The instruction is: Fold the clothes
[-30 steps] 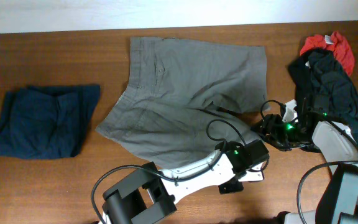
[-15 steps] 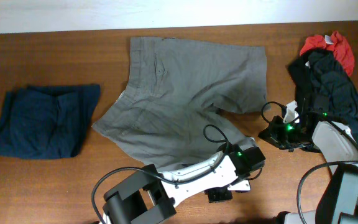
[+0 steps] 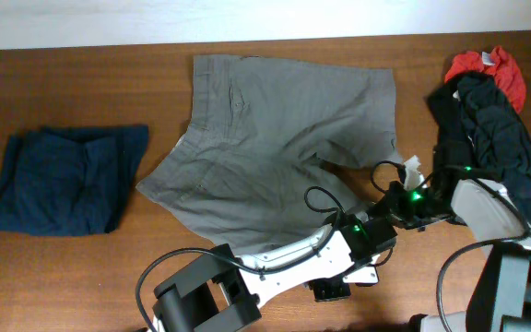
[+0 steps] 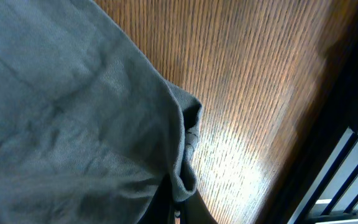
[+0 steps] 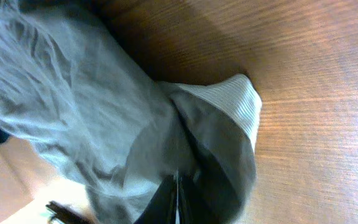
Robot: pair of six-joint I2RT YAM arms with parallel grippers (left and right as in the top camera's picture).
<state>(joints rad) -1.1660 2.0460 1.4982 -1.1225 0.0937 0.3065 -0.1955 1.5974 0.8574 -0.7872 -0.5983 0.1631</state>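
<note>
Two arms meet at one end of the wooden table [image 3: 81, 83], both on the grey shorts [image 3: 265, 138], which lie spread at its middle. The waistband runs along the garment's 9 o'clock side and the legs run out toward 3 and 5 o'clock. The long axis of the nearer leg runs from the waistband down to 5 o'clock, and its hem is where both sets of fingers sit, so the rest of the cloth lies at about 10 o'clock from them. A fold would likely carry the hem back that way. The left gripper [image 3: 376, 236] is pressed together on the hem's outer corner, as its wrist view shows [image 4: 176, 213]. The right gripper [image 3: 390, 199], at its 1 o'clock, is closing over a bunched fold of the same leg with pale ribbed lining turned out [image 5: 176, 186]. Neither arm is nearer. A second ago the right jaws stood apart just off the cloth at 3 o'clock. They have since moved in and nearly shut, and the left has slid slightly toward 7 o'clock.
</note>
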